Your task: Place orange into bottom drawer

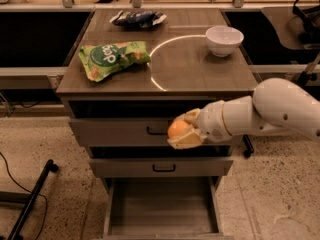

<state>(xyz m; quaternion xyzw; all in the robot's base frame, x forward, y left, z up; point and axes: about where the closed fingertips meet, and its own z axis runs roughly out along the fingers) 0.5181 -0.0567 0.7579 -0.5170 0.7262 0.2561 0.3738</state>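
The orange point(177, 128) is gripped by the tool point(181, 132), whose pale fingers are closed around it from above and from below. The tool is seen in front of the top drawer point(115, 131), beside its black handle, and it is carried by a white arm point(270, 111) that reaches in from the right. The orange is held in the air, above the bottom drawer point(162, 209), which is pulled out and shows a bare grey floor. The middle drawer point(160, 167) is seen between them. On the worktop point(200, 69) a white bowl point(224, 39) is placed at the back right, a green bag point(112, 58) at the left, and a dark packet point(137, 18) at the back.
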